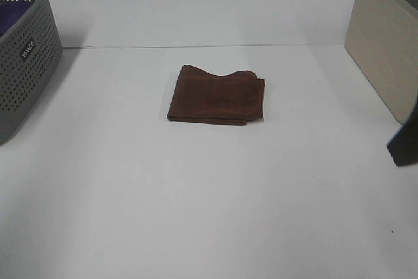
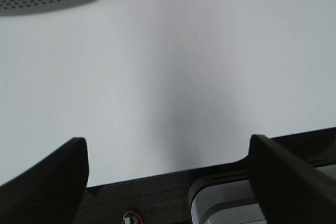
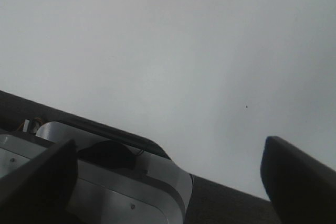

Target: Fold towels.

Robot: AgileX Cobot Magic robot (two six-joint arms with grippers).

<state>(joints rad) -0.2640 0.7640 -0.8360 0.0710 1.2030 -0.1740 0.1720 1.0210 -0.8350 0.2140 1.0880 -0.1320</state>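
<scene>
A folded dark-brown cloth towel (image 1: pixel 216 96) is seen lying flat at the centre of the white counter (image 1: pixel 196 200), slightly above mid-frame. A grey perforated plastic basket (image 1: pixel 23 50) is placed at the upper left. The left tool (image 2: pixel 168 166) and right tool (image 3: pixel 168 171) are both shown spread wide and released over bare counter, with nothing grasped.
</scene>
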